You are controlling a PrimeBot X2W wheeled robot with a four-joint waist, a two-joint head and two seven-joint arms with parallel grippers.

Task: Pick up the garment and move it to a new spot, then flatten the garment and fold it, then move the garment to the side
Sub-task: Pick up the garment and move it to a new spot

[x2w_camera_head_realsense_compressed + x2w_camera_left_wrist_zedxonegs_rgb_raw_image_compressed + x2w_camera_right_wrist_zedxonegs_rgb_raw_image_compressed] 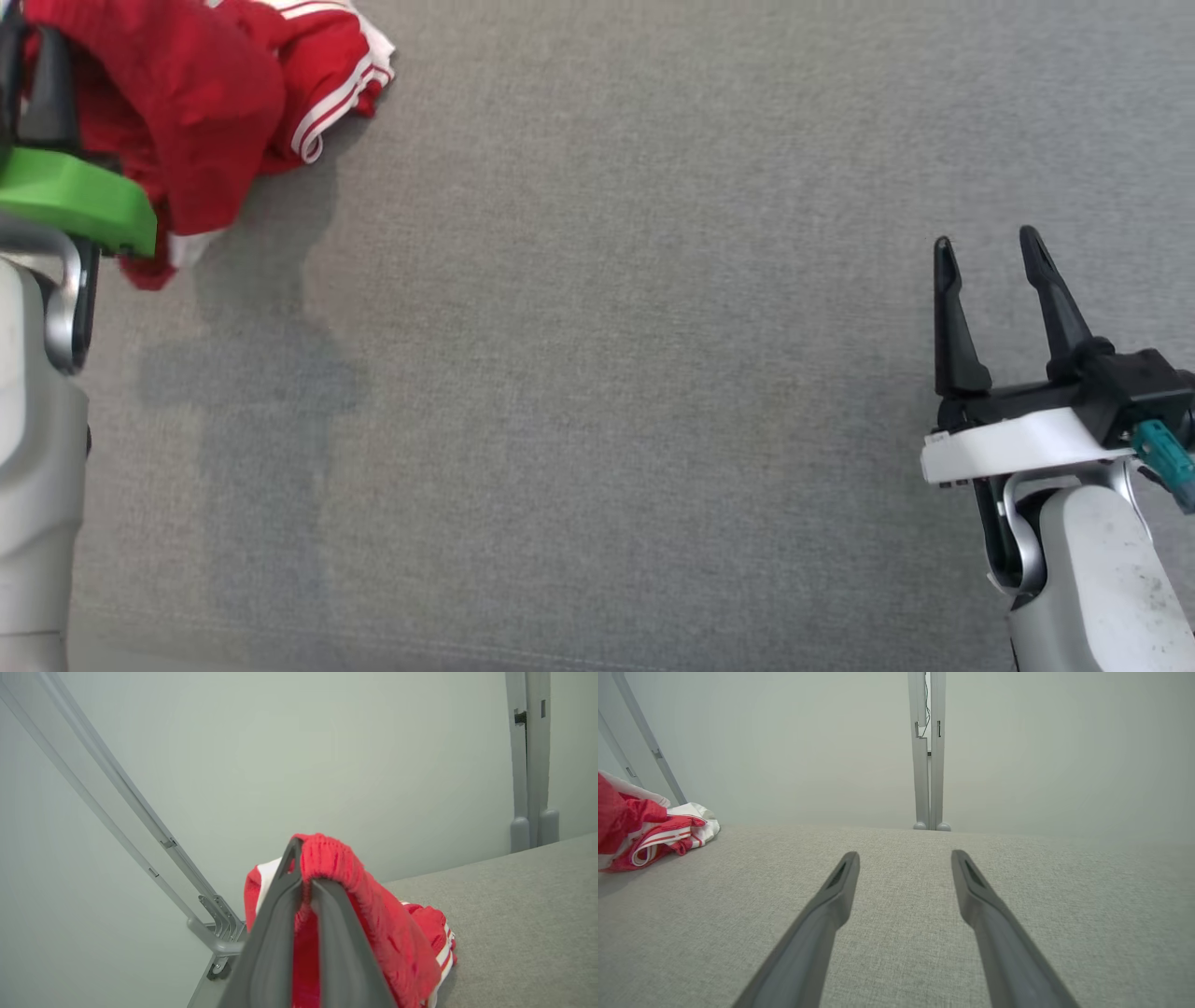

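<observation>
Barely started: left gripper point(308, 863) clamped on red garment point(215, 103) over bench point(607, 373); right gripper point(986, 239) spread, idle. Move, flatten, fold pending.

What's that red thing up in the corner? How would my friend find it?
Start at the big grey cloth-covered table and look to its far left end. A crumpled garment is bunched there, with the fingers of the left gripper shut on its knitted edge. It is bright red with white stripes, the one colourful soft thing on the table.
</observation>
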